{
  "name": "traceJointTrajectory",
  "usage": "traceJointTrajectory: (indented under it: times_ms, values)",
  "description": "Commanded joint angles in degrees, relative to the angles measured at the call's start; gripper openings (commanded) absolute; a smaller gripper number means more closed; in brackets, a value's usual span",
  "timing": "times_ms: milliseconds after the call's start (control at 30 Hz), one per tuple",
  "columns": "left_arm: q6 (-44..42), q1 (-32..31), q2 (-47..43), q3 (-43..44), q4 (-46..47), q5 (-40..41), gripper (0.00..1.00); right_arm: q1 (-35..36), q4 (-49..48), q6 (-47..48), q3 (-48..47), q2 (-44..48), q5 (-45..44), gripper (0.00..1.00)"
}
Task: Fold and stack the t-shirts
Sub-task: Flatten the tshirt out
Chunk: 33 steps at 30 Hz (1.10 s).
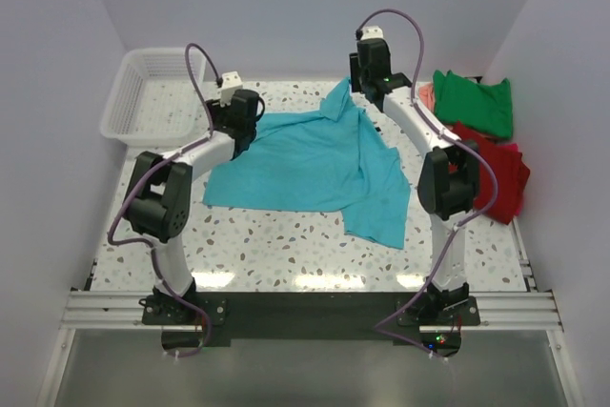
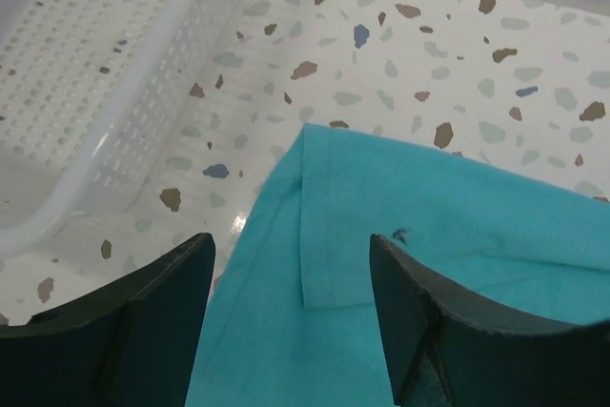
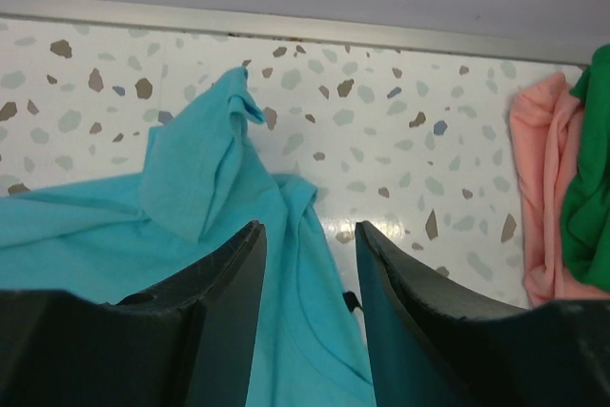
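Observation:
The turquoise t-shirt (image 1: 319, 164) lies spread and rumpled on the terrazzo table, its far part bunched up near the back. My left gripper (image 1: 240, 123) is open over the shirt's left corner (image 2: 334, 264), fingers (image 2: 152, 331) either side of a hem. My right gripper (image 1: 374, 92) is open over the shirt's collar edge (image 3: 305, 331), with the bunched peak (image 3: 205, 154) ahead of it. The green shirt (image 1: 474, 102) lies on a salmon-pink one (image 1: 426, 94) at the back right, with the red shirt (image 1: 500, 173) nearer. Pink (image 3: 543, 197) and green (image 3: 589, 188) also show in the right wrist view.
A white lattice basket (image 1: 143, 92) stands at the back left, its wall (image 2: 133, 92) close to my left gripper. Grey walls enclose the table on three sides.

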State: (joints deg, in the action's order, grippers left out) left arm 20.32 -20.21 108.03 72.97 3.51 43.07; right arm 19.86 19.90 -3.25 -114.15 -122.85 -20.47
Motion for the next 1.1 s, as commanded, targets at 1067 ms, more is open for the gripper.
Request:
traceJointTrajectory:
  times_ms: [1067]
  values:
    - [22.4,9.8,-21.3,-24.1,-31.3,-23.6,0.47,0.6,10.4,-12.6,20.1,19.6,6.3,0.43]
